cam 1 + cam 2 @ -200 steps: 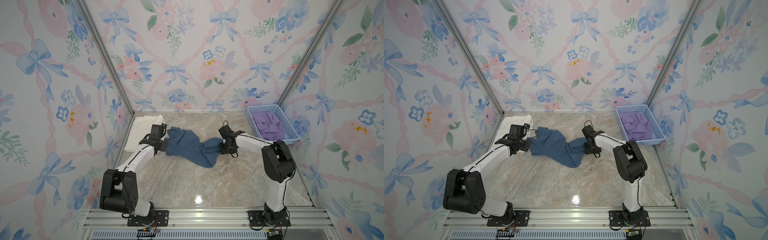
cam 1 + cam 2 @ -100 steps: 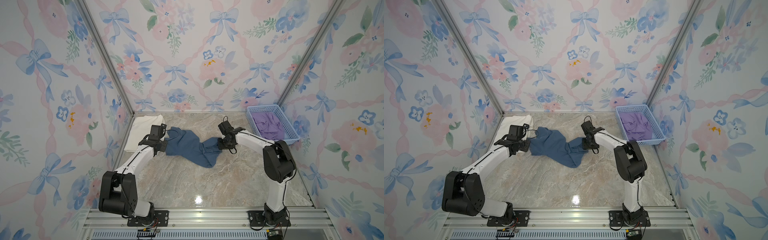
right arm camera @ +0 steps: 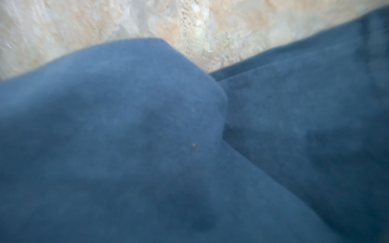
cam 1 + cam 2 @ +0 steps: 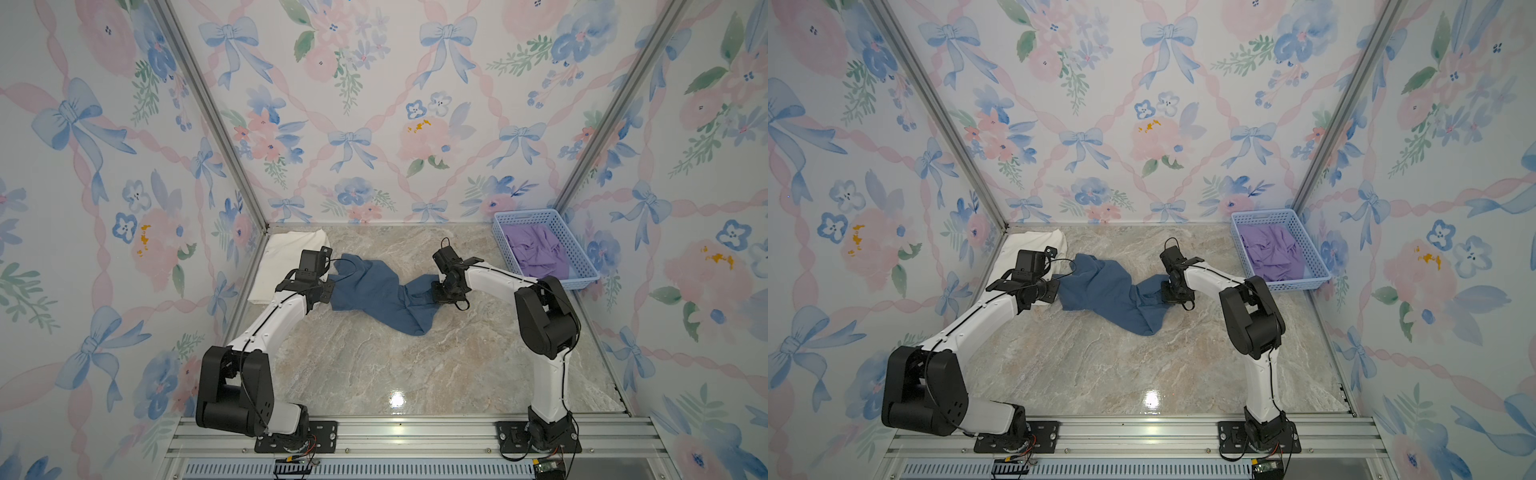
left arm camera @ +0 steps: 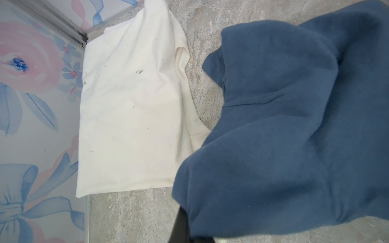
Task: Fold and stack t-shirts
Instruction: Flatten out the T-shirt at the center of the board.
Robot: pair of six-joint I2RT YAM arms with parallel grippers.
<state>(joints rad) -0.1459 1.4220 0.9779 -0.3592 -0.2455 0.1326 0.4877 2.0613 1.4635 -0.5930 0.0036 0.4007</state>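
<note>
**Closed since a second ago: right hand [image 4: 436, 292] on slate-blue t-shirt [image 4: 374, 286]**

Jaws were apart a second back, now pinched on the shirt's right end. Left arm hasn't moved.

Both top views: slate-blue t-shirt crumpled, strung between the two hands, mid-worktop [image 4: 395, 365] toward the far edge. left hand [image 4: 329, 291] is clamped shut on its left end. cream t-shirt [image 4: 286, 257] lies folded flat in the far left corner, left arm partly over it. blue basket [image 4: 584, 270] holding purple cloth [image 4: 536, 253] sits in the far right corner.

Left wrist: slate-blue t-shirt [image 5: 294, 126] bunched over a dark finger [image 5: 180, 225], cream t-shirt [image 5: 130, 105] just beside it against the wall.

Right wrist: blurred. Blue cloth [image 3: 126, 147] fills nearly everything, fingers hidden, strip of worktop [image 3: 147, 19] behind.
</note>
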